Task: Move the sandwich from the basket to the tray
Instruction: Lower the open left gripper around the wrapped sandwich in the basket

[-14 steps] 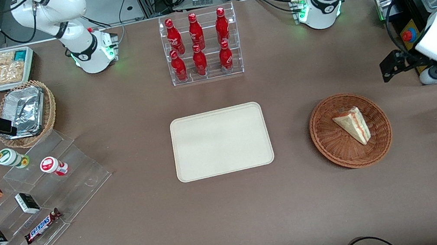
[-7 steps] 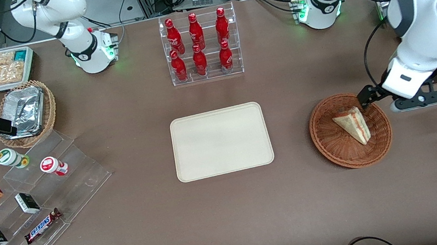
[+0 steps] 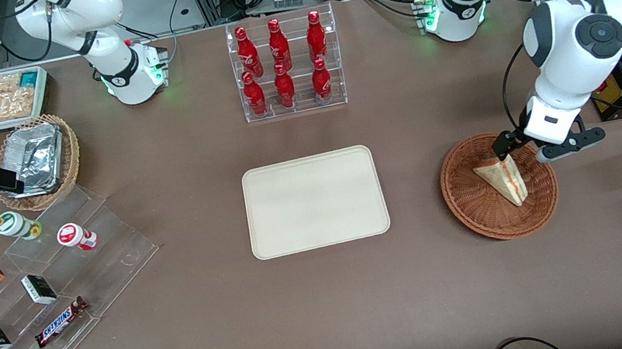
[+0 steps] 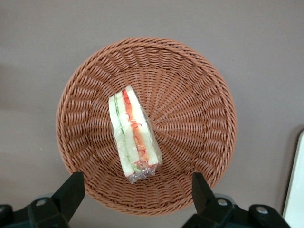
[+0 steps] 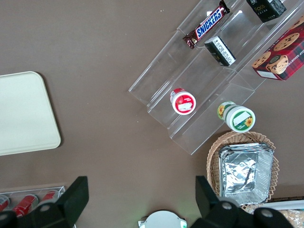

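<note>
My hand (image 3: 501, 148) hangs over the rim of the basket (image 3: 471, 199), at the edge farther from the front camera, with its fingers (image 4: 71, 192) spread wide and holding nothing. From my wrist camera both fingertips show dark against the wicker rim, set well apart, with the basket's bowl open between and below them.

The sandwich (image 3: 503, 176) lies in the basket well below my hand, not touching it as far as I can tell. It rests on its side in clear wrap, the pale bread wedge showing its cut edge with red, orange and green layers. Its broad end lies well below my fingers and its narrow tip points away from my hand, toward the front camera. In the wrist view the sandwich (image 4: 133, 135) sits a little off the basket's (image 4: 199, 95) centre, between my two fingertips' line and the middle of the weave.

The tray (image 3: 315, 201) lies flat on the brown surface (image 3: 332, 308), well apart from my hand toward the parked arm's end, with a strip of bare surface between it and the basket. Nothing rests on it. Only a sliver of its pale edge (image 4: 297, 180) shows from my wrist.

A clear rack of red bottles (image 3: 284, 63) stands farther from the front camera than the tray, well away from my hand.
</note>
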Controlling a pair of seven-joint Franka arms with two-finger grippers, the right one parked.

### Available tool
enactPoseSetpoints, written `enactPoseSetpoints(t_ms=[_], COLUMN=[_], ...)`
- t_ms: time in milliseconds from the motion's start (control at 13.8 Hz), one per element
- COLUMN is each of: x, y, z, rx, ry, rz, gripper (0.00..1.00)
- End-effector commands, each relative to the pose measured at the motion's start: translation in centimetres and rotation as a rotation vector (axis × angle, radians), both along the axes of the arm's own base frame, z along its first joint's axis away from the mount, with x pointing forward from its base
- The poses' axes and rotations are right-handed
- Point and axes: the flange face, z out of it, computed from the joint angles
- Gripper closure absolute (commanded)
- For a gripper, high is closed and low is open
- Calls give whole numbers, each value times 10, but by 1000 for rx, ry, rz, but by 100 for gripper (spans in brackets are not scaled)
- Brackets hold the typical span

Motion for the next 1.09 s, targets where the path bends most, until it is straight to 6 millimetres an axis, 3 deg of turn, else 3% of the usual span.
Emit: enactPoseSetpoints(t_ms=[0,580,870,942,1014], x=[-5,-7,-9,-9,-8], y=[1,14,13,13,13], z=[-26,-101,-110,-113,-112], rx=[-10,-29,-31,-30,-30], ry=[-17,-21,-14,-9,-10], rz=[66,142,158,158,156], gripper=[0,0,2,21,64])
